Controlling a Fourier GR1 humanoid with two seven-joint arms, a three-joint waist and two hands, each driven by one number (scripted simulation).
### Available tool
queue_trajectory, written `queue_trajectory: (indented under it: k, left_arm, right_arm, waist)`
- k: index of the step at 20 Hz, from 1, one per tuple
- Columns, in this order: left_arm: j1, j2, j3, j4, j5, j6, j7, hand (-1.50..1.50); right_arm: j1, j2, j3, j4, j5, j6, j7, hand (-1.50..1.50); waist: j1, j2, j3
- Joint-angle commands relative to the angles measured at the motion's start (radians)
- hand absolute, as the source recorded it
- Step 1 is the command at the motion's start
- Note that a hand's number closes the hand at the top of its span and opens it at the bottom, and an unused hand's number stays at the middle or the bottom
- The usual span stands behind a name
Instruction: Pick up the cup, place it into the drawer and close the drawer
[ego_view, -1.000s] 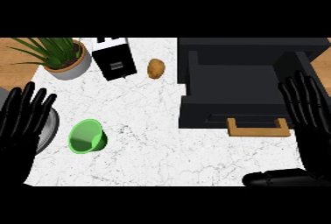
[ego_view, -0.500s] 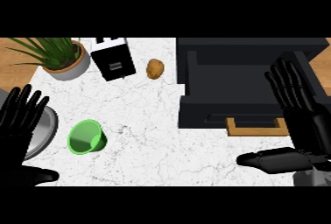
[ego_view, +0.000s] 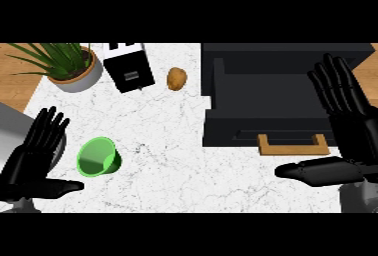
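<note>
Nothing of the job looks done yet, as far as I can see from here. Nearest me, the left hand (ego_view: 33, 157) stands at the left edge of the bench (ego_view: 170, 170) with its fingers straight and spread, thumb stretched out along the marble, holding nothing. The right hand (ego_view: 347, 135) is at the far right, fingers likewise straight and pointing away, thumb jutting inward over the bench just in front of the drawer; it too is empty.

The cup (ego_view: 98, 157), bright green, lies tipped on the marble just beside the left hand's fingers, near them but apart as far as I can tell. It has not been lifted.

A little further back on the right, the drawer (ego_view: 273, 107) stands pulled out, its dark inside bare and its wooden handle (ego_view: 292, 145) facing me. So the drawer is ready to receive, and the whole sequence remains: grasp the cup, carry it across the bench, set it inside, then push the drawer home.

Farthest off sit a potato (ego_view: 176, 78), a small dark box (ego_view: 129, 67) and a potted plant (ego_view: 68, 65), all well apart from the cup.
</note>
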Motion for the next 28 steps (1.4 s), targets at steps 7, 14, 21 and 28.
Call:
queue_trajectory:
  k: [7, 14, 21, 28]
  left_arm:
    - [-0.064, 0.047, 0.036, 0.404, -0.120, -0.050, -0.266, -1.50]
    - [-0.222, 0.095, 0.057, 0.845, -0.236, -0.028, -0.540, -1.50]
    - [-0.352, 0.110, 0.055, 1.147, -0.303, 0.003, -0.765, -1.50]
    - [-0.359, 0.067, 0.043, 1.219, -0.322, 0.045, -0.881, -1.50]
  right_arm:
    - [-0.017, 0.011, -0.011, 0.049, 0.034, 0.005, -0.038, -1.50]
    - [-0.075, 0.002, -0.020, -0.004, 0.007, -0.008, 0.058, -1.50]
    - [-0.074, -0.014, -0.055, 0.086, -0.018, 0.038, -0.002, -1.50]
    - [-0.132, -0.015, -0.062, 0.124, -0.014, 0.034, -0.010, -1.50]
  waist:
    - [0.001, 0.000, 0.000]
    - [-0.012, 0.003, -0.002]
    - [-0.016, 0.006, -0.002]
    - [-0.013, 0.009, -0.003]
